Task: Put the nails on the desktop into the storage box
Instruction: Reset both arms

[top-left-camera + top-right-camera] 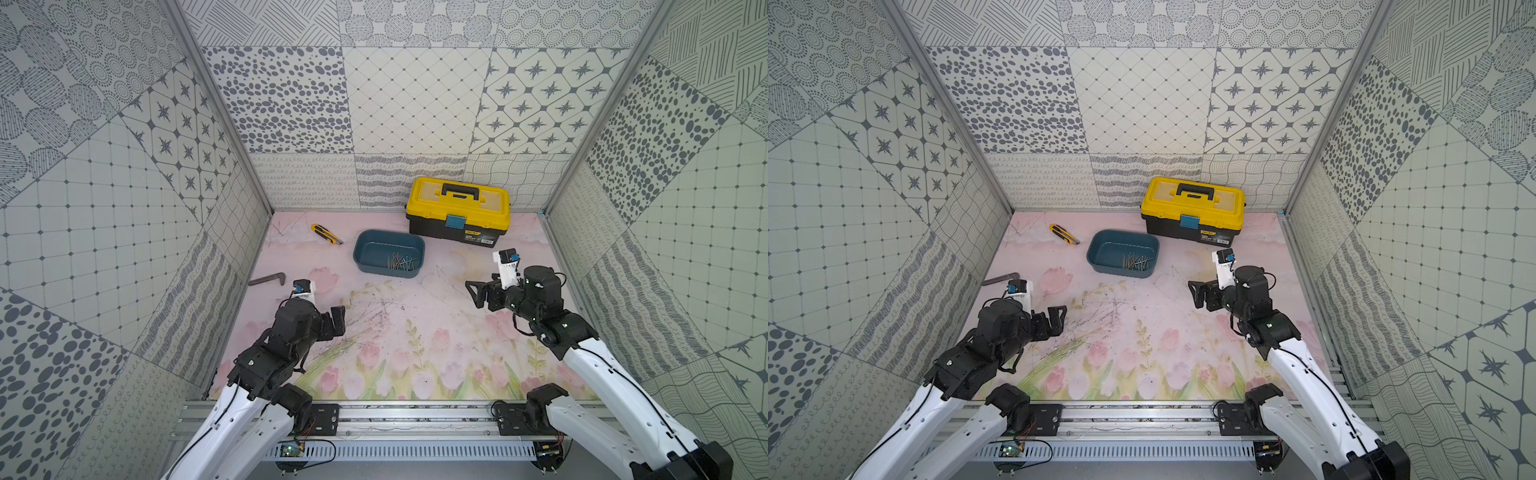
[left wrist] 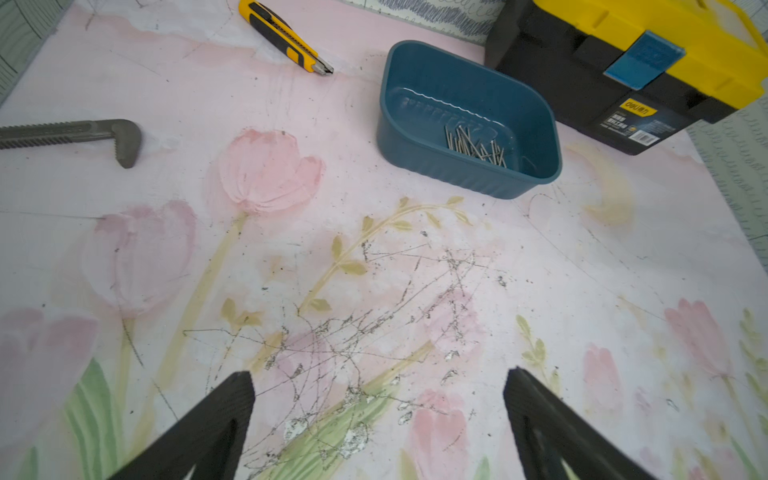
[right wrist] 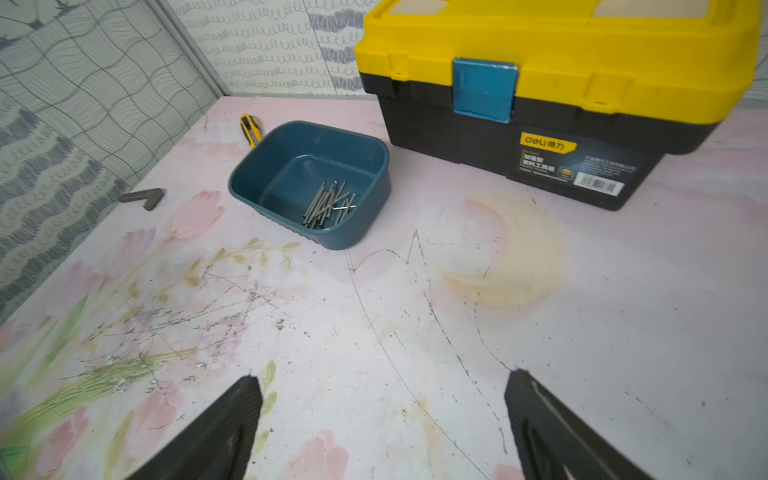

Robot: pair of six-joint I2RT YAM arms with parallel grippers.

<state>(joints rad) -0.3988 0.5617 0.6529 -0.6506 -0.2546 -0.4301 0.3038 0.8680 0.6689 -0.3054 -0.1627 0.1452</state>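
Note:
The teal storage box (image 1: 374, 249) (image 1: 1108, 249) sits at the back middle of the pink tulip desktop (image 1: 415, 316). A heap of thin grey nails (image 1: 401, 264) (image 1: 1136, 262) lies inside it, in the corner nearest my right arm; both wrist views show the nails (image 2: 476, 145) (image 3: 328, 203) there too. I see no loose nails on the desktop, only dark scratch marks. My left gripper (image 1: 334, 322) (image 2: 380, 376) hovers open and empty at front left, well short of the box. Right of the box, my right gripper (image 1: 478, 293) (image 3: 382, 376) is also open and empty.
A shut yellow-and-black toolbox (image 1: 457, 210) stands against the back wall, to the right of the storage box. A yellow utility knife (image 1: 326, 233) lies at the back left. Near the left wall lies a dark L-shaped bar (image 1: 268, 279). Patterned walls close in three sides.

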